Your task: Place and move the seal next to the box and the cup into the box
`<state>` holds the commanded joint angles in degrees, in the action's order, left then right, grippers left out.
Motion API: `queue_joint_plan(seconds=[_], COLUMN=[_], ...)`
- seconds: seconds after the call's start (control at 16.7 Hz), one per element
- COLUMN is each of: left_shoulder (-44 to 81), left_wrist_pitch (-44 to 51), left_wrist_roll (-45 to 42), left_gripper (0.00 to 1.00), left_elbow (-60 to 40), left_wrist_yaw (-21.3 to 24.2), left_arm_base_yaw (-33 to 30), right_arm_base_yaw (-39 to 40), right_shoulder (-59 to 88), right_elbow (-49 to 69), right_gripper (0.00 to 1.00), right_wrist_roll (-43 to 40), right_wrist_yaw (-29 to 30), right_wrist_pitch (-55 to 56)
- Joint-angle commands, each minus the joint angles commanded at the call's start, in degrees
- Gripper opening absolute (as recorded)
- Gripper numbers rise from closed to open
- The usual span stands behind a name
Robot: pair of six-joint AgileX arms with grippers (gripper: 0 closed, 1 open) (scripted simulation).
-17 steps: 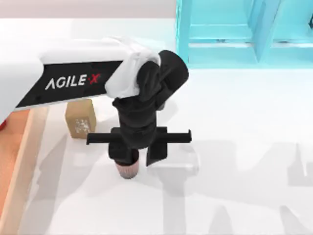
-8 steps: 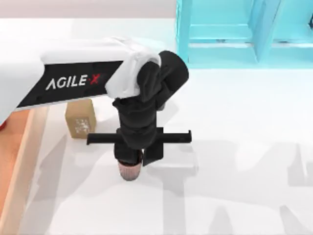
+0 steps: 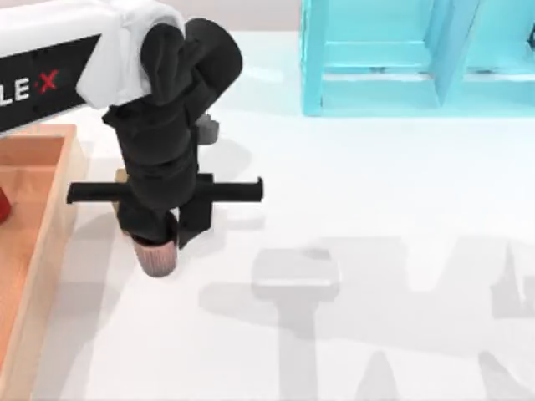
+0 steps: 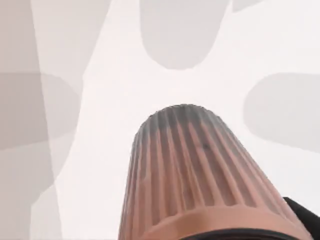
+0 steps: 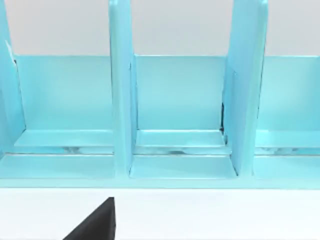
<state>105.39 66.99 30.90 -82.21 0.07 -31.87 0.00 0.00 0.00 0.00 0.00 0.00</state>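
The cup (image 3: 157, 257), a reddish-brown ribbed tumbler, hangs above the table with my left gripper (image 3: 156, 242) shut on its rim. The left wrist view looks down the cup's (image 4: 200, 175) ribbed side to the white table below. The box (image 3: 50, 217), a shallow wooden tray with orange-brown walls, lies at the left edge, just left of the cup. Only a tan sliver of the seal (image 3: 119, 176) peeks out beside the box wall; my left arm covers the rest. A dark part of my right gripper (image 5: 95, 225) faces the turquoise shelf.
A turquoise shelf frame (image 3: 418, 58) stands at the back right, and its compartments (image 5: 180, 115) face the right wrist camera. A small red object (image 3: 3, 205) sits inside the box at the left edge. Grey shadows lie on the white table (image 3: 376, 234).
My left arm has swung left and towards the back with the cup in its grip, lifting it off the table. The cup now hangs beside the box wall.
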Motion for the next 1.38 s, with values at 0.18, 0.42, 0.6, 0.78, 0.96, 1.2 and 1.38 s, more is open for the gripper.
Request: queue_joint_plan(seconds=[0.18,0.42,0.6,0.78,0.96,1.2,1.38], left_shoulder=[-5.16,-5.93,-5.8,-6.82,-8.17,-9.94,-11.27], left_wrist_pitch=[5.59,6.36,6.26,6.19,6.3,6.4,6.49], left_wrist_roll=[-4.53,-5.28,-5.6,-7.96,-11.89,-16.93,-20.71], left_gripper=[0.0,0.0,0.0,0.0,0.0,0.0,0.0], left_elbow=[-0.65,-0.69,-0.44,0.65,2.15,4.1,5.57], left_wrist_yaw=[0.01,0.01,-0.09,0.08,0.31,0.63,0.86], left_arm_base_yaw=[4.28,5.0,5.06,7.46,11.42,16.42,20.18], right_arm_base_yaw=[0.0,0.0,0.0,0.0,0.0,0.0,0.0], right_shoulder=[0.0,0.0,0.0,0.0,0.0,0.0,0.0], right_elbow=[0.0,0.0,0.0,0.0,0.0,0.0,0.0], right_gripper=[1.0,1.0,1.0,1.0,1.0,1.0,1.0], right_wrist_roll=[0.0,0.0,0.0,0.0,0.0,0.0,0.0], right_wrist_yaw=[0.0,0.0,0.0,0.0,0.0,0.0,0.0], right_wrist_pitch=[0.0,0.0,0.0,0.0,0.0,0.0,0.0])
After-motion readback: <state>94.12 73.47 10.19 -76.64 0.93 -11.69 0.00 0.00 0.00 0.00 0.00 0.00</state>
